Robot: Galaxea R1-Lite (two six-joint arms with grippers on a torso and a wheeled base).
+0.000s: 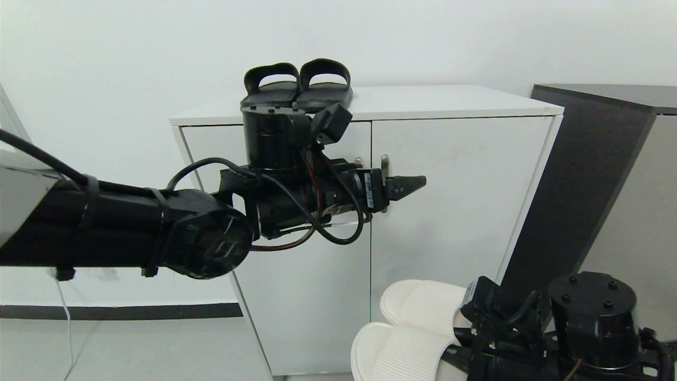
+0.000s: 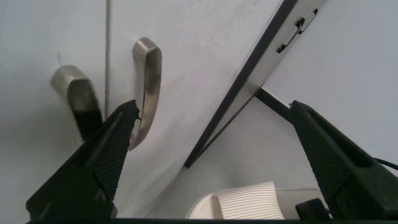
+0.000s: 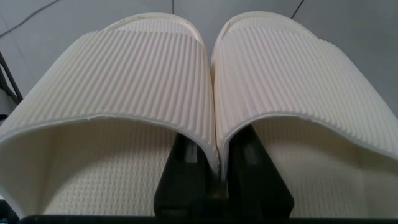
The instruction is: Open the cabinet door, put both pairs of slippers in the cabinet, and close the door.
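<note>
Black left arm [image 1: 132, 233], pale grey upper link [image 1: 21, 190]; cylindrical wrist motor [image 1: 272, 137], screw-studded cap; looped black and brown cables [image 1: 341, 242]; white label [image 1: 369, 197]; textured black fingers [image 2: 106, 162].

Head view: taken facing forward and slightly down at the cabinet [image 1: 449, 185] front, middle range; left gripper [image 1: 415, 185] at frame centre, white slippers [image 1: 412, 328] at lower right. Left wrist view: aimed past that gripper's fingers [image 2: 106, 162], very close to the door handles [image 2: 148, 87]; handles and slippers are shared with the head view. Right wrist view: aimed into the slippers at very close range.
</note>
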